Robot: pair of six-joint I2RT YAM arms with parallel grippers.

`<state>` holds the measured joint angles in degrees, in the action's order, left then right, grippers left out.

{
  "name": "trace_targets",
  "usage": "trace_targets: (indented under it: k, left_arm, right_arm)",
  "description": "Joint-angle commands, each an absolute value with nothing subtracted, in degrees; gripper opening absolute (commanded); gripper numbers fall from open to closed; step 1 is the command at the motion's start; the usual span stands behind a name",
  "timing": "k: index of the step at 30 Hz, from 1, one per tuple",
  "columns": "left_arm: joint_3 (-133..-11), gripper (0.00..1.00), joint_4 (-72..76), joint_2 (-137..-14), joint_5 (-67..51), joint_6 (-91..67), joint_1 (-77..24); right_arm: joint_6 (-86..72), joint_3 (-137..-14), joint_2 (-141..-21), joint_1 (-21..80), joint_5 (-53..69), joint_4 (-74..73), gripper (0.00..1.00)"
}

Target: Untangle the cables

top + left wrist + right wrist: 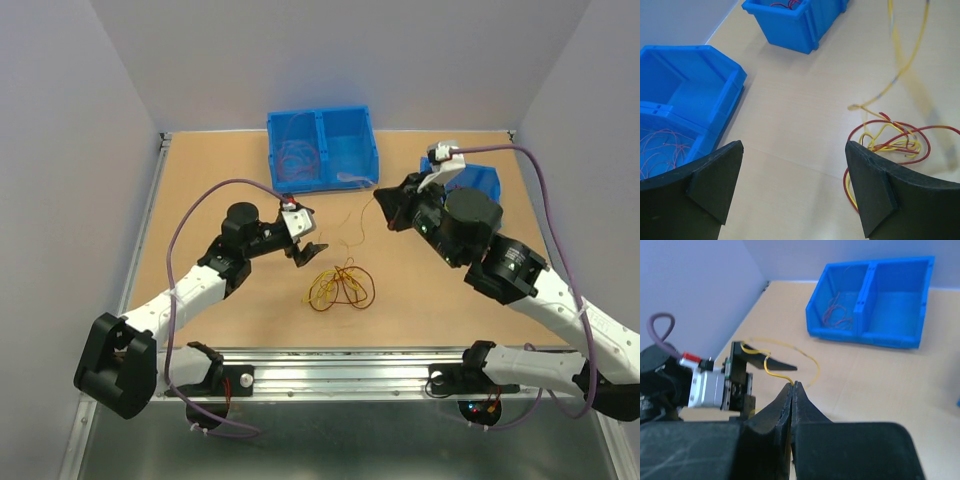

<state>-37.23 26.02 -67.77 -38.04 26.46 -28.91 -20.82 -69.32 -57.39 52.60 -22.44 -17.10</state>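
A tangle of red, dark red and yellow cables (340, 288) lies on the tabletop between the arms; it also shows in the left wrist view (895, 137). My right gripper (380, 205) is shut on one yellow cable (774, 371), held up off the table; its jaws (792, 386) are pressed together on the cable partway along. That yellow cable (905, 60) runs down to the tangle. My left gripper (303, 242) is open and empty, just up and left of the tangle; its fingers (715, 175) stand wide apart over bare table.
A blue two-compartment bin (322, 148) stands at the back, thin red wires (835, 310) in its left compartment. A second blue bin (475, 180) sits behind the right arm. The left gripper's body (715, 387) hangs close to the right gripper's jaws.
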Motion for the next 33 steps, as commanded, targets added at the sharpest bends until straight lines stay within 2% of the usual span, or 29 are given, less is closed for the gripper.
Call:
trace_targets:
  k: [1,14,21,27,33]
  left_arm:
    - [-36.5,0.95,30.3,-65.6,-38.2,25.7,-29.1]
    - [-37.3,0.95,30.6,-68.8,-38.6,26.2,-29.1]
    - [-39.3,0.95,30.4,-74.3,-41.1,25.8,-30.5]
    - [-44.5,0.95,33.4,-82.9,-39.6,19.8,-33.0]
    - [-48.5,0.95,37.6,-89.6,-41.5,14.3,-33.4]
  right_arm:
    - [-16.0,-78.0,-60.6,53.1,-31.2,-19.2,0.00]
    - [-3.2,-100.9,-75.3,53.0,-42.8,-9.9,0.00]
    - [3.1,-108.6,-80.9,52.7,-43.5,-2.9,0.00]
    - [3.8,-111.5,-85.3,52.4,-44.8,-0.5,0.01]
    - [2.8,-107.5,-85.6,51.8,-45.4,6.5,0.01]
